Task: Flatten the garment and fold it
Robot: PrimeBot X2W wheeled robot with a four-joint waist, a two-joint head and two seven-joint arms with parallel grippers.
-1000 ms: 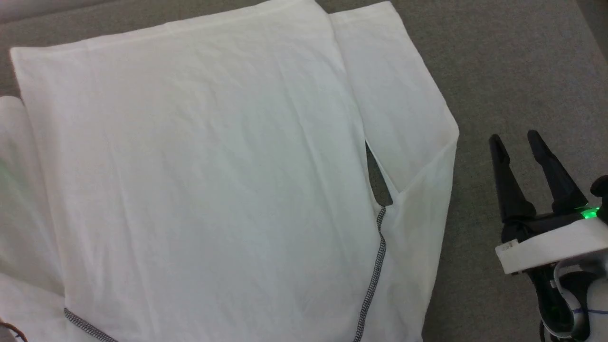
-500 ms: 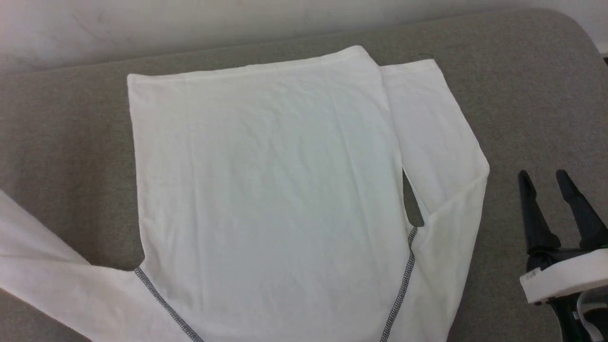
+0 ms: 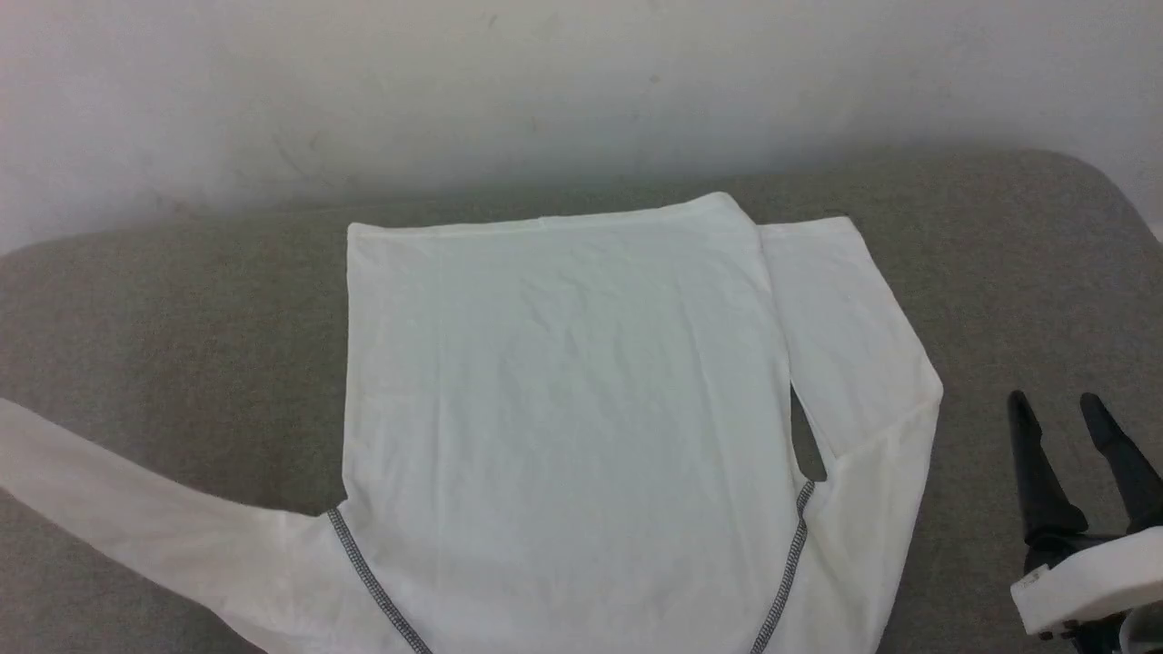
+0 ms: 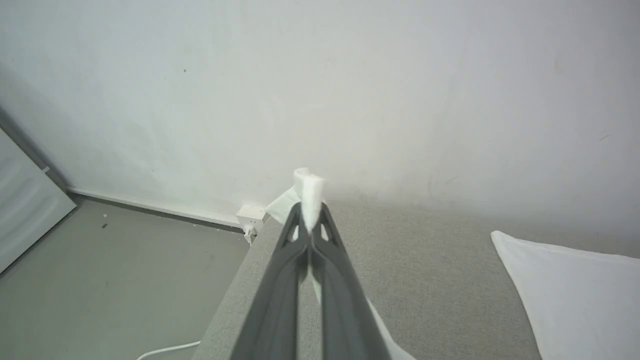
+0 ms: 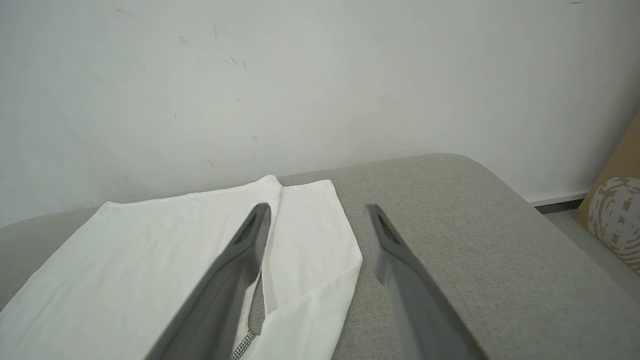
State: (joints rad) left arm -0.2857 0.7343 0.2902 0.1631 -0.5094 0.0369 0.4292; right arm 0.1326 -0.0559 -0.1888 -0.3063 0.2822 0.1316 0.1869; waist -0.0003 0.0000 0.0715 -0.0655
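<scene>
Support: grey padded surface [image 3: 999, 272] set against a white wall [image 3: 545, 91].

Garment [image 3: 572, 391]: large white thin-fabric shirt lying on the surface. The torso panel is spread nearly flat, with the straight hem toward the wall and the shoulders toward the robot.

Right sleeve [image 3: 854, 345]: doubled back alongside the torso.

Left sleeve [image 3: 136, 509]: unfolded. Its long axis runs from the shoulder out to the robot's left.

Right gripper [image 3: 1054, 404]: dark fingers spread and empty. It hangs to the right of the folded sleeve, near it but apart.

Left gripper [image 4: 311, 210]: fingers pinched together on a small tuft of white cloth, judged to be the left sleeve's end.

Key relation: the torso lies to the right of the left gripper, so the sleeve fold likely calls for carrying that end rightward across the torso. The left arm is the nearer.
</scene>
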